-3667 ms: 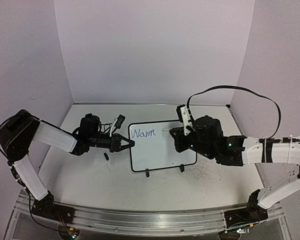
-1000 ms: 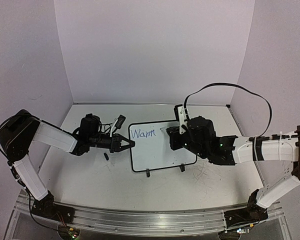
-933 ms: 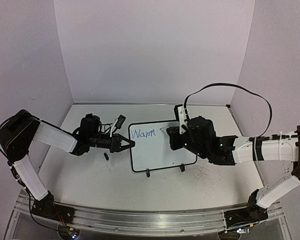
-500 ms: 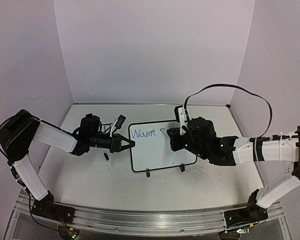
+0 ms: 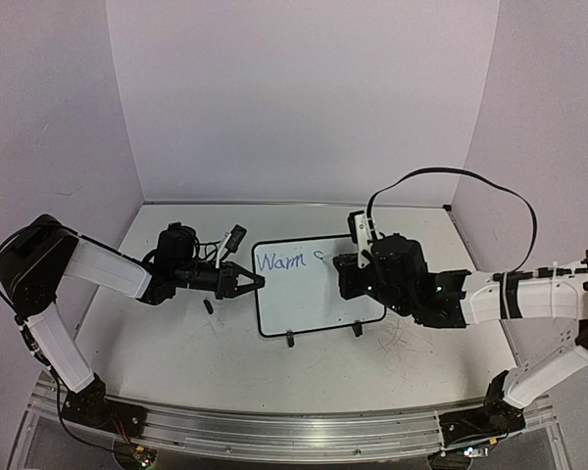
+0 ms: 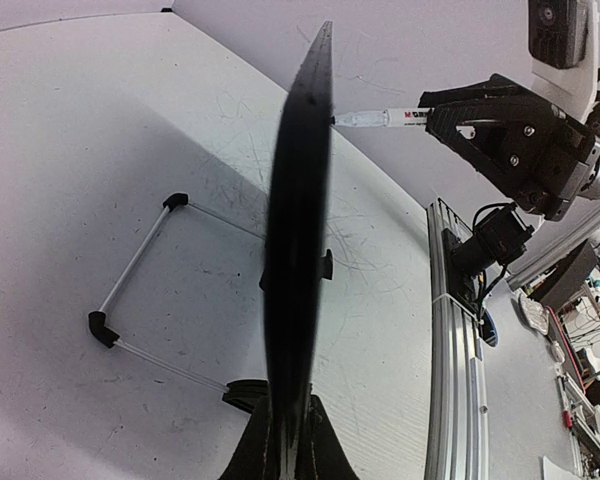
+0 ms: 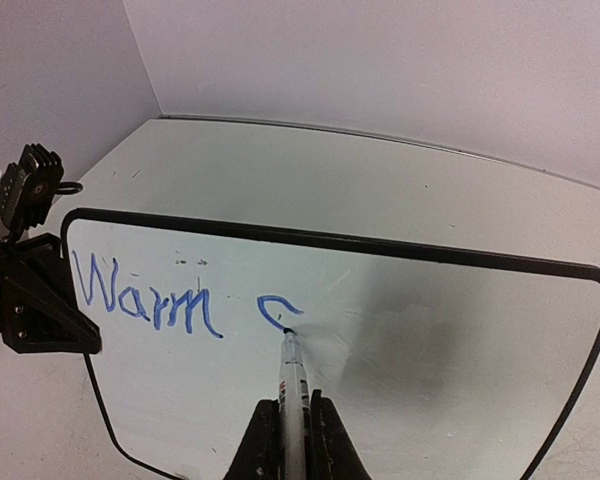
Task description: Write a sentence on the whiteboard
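Note:
The whiteboard (image 5: 318, 294) stands tilted on its two black feet at mid-table. My left gripper (image 5: 258, 282) is shut on its left edge; in the left wrist view the whiteboard (image 6: 300, 230) is seen edge-on, running up from the gripper (image 6: 292, 425). The sentence (image 7: 145, 300) reads "Warm" in blue, with a short curved stroke (image 7: 277, 305) to its right. My right gripper (image 7: 292, 405) is shut on a white marker (image 7: 292, 375), whose tip touches the lower end of that stroke. From above, the sentence (image 5: 280, 261) sits top left of the board, and the right gripper (image 5: 341, 262) is over its right half.
A small black cap-like piece (image 5: 208, 306) lies on the table below the left gripper. A thin wire stand with black ends (image 6: 130, 290) rests on the table behind the board. The aluminium rail (image 5: 274, 431) runs along the near edge, and walls close in the back and sides.
A short blue curve has appeared to the right of "Warm". My right gripper and the marker have shifted slightly right and down. The left arm and the board have not moved.

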Robot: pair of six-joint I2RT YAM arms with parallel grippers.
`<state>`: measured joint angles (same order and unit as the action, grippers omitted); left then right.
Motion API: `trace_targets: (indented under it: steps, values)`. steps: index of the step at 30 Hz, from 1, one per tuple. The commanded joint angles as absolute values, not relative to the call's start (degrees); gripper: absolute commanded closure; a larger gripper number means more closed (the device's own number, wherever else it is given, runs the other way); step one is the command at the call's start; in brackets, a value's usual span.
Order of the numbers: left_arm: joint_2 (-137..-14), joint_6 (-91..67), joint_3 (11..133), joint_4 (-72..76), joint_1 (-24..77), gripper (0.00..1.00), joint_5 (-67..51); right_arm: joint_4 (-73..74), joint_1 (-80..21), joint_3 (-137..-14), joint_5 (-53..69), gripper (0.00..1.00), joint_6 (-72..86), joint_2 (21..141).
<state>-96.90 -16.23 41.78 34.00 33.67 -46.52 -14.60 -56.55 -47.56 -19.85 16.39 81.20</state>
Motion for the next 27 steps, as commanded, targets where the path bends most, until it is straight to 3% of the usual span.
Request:
trace_targets:
  steps: [1,27]
  values:
    - [-97.2,-15.2,43.6,33.3,33.7,1.00,-44.7,-13.5,-56.3,-46.6,-21.3,1.00,17.5,79.6]
    - [-97.0,-15.1,43.6,33.1,33.7,1.00,-44.7,-17.9,-56.5,-49.3,-18.4,1.00,17.0,83.5]
